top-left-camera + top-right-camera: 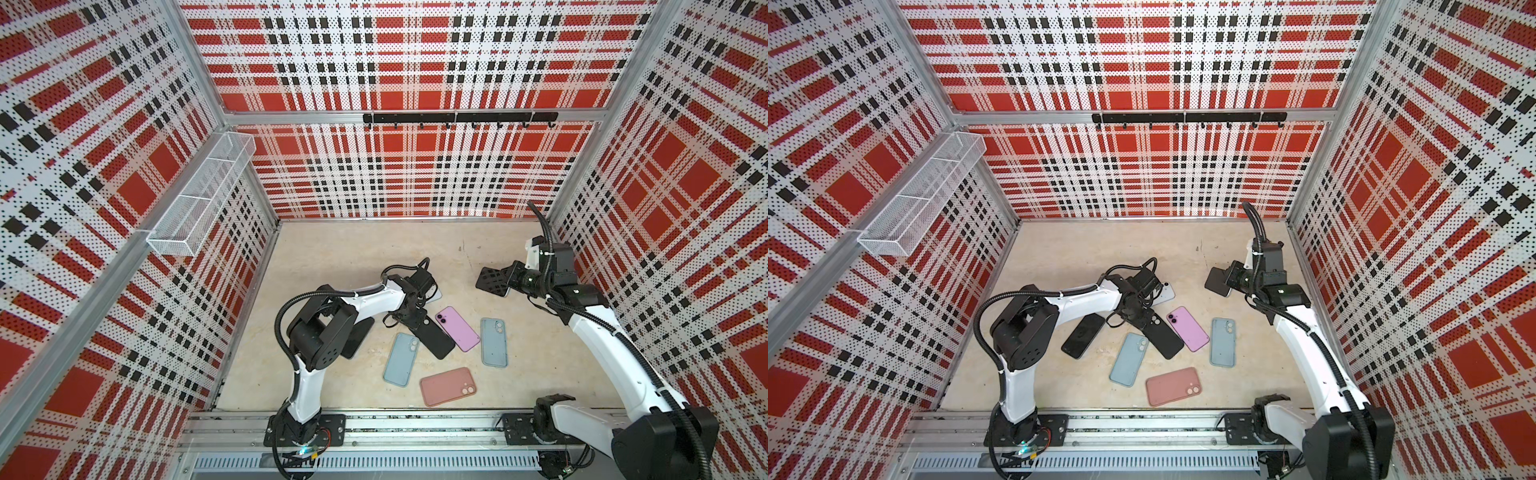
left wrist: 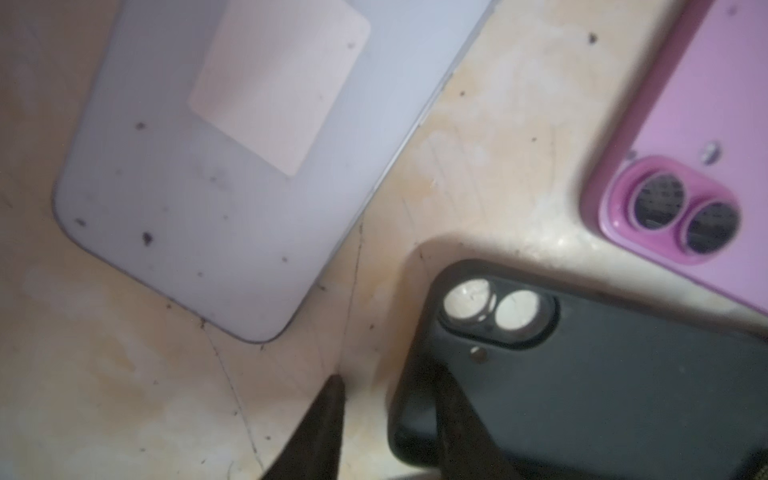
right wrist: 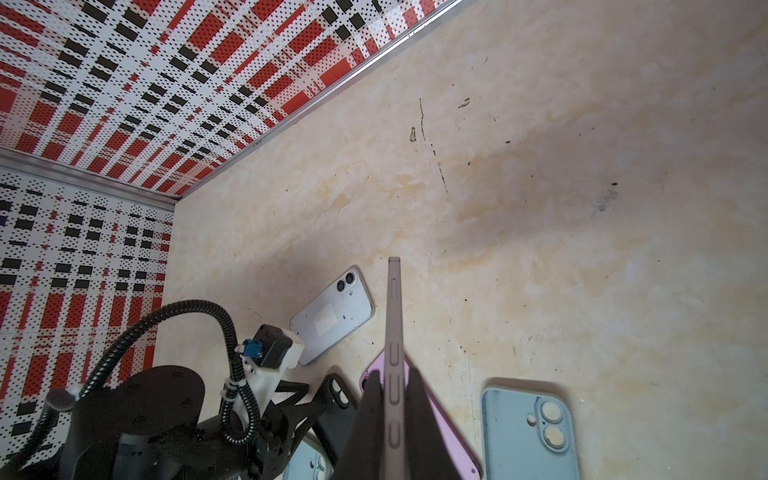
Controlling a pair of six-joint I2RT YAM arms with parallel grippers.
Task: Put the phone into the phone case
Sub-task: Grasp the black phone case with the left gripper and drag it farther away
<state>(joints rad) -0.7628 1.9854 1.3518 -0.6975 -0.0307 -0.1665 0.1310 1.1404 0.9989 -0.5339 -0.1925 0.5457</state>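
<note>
Beige tabletop (image 1: 353, 257); right end effector (image 3: 393, 372) clamps phone (image 3: 393, 307) edgewise.

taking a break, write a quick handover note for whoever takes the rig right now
Right hand: shut on a phone, held edge-on, clear of the table.
Left hand: open, low over the table, straddling one edge of the empty black case, which lies flat.
Done: phone is picked up.
Left: grip and steady the case, then bring the phone over and seat it inside.
</note>
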